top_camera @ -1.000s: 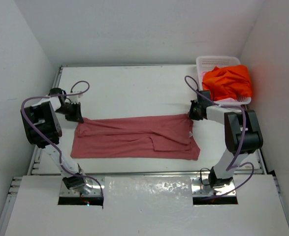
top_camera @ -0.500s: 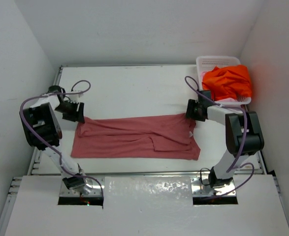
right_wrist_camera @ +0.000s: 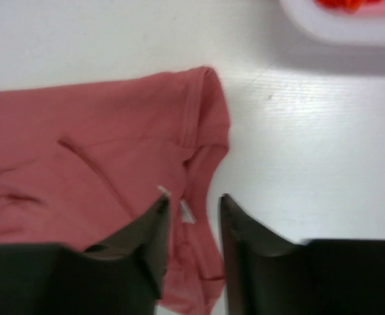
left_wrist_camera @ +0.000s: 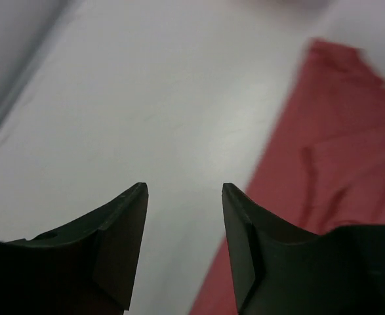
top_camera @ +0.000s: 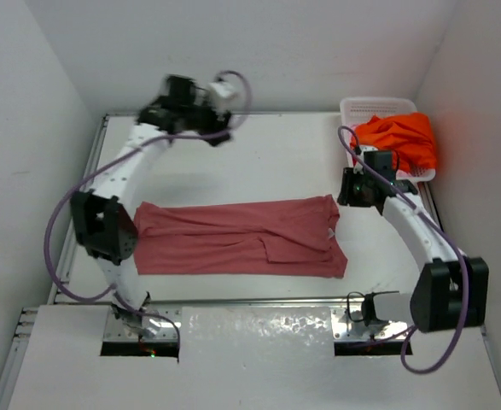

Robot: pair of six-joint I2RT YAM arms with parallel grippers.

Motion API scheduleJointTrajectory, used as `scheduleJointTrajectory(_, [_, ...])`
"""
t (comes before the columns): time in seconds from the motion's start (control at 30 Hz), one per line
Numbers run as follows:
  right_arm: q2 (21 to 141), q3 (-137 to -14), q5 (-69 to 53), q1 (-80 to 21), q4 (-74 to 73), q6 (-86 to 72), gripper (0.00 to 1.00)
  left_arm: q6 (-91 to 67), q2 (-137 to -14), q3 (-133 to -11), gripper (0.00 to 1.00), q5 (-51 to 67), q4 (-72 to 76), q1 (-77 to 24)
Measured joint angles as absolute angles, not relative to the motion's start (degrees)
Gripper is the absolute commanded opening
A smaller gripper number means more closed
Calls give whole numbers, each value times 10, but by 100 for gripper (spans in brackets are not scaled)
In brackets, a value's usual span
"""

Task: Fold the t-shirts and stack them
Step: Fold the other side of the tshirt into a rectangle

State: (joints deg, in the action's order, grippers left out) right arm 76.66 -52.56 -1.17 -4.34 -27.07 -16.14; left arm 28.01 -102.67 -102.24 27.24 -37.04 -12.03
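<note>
The dusty rose-red t-shirt (top_camera: 237,237) lies spread flat across the middle of the table, folded lengthwise. The orange t-shirt (top_camera: 397,141) is heaped in the white basket (top_camera: 371,107) at the back right. The light pink shirt shows a little under the orange one. My left gripper (top_camera: 200,128) is open and empty, raised high over the back of the table; its wrist view (left_wrist_camera: 184,190) shows bare table below and the red shirt (left_wrist_camera: 336,151) to the right. My right gripper (top_camera: 351,188) is open and empty, hovering above the shirt's right end (right_wrist_camera: 193,200), over the collar and its tag (right_wrist_camera: 100,151).
The basket's rim (right_wrist_camera: 349,26) shows at the top right of the right wrist view. White walls close in the table at the left, back and right. A metal rail (top_camera: 62,273) runs along the left edge.
Both grippers have left the shirt's far edge. The left arm swung up and back toward the rear wall. The right gripper rose and drew slightly right. The shirt lies still.
</note>
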Motion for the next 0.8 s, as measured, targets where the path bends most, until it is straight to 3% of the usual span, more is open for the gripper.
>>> scheduleJointTrajectory(0.03, [741,-511,-28,-41,-275,-164,27,279,-1042,-1034,45,292,-371,-179])
scheduleJointTrajectory(0.1, [705,-476,-67,-38,-274,-173,33,275,-1083,-1051,46,330,-377,-269])
scheduleJointTrajectory(0.23, [672,-391,-137,-37,-271,-194,40,254,-1199,-1080,56,388,-392,-379])
scheduleJointTrajectory(0.4, [659,-326,-181,-38,-262,-221,40,236,-1302,-1081,52,386,-425,-404])
scheduleJointTrajectory(0.63, [657,-308,-207,-38,-227,-236,38,235,-1317,-1079,46,349,-434,-406])
scheduleJointTrajectory(0.8, [659,-296,-213,-38,-209,-240,40,234,-1313,-1059,51,336,-430,-409])
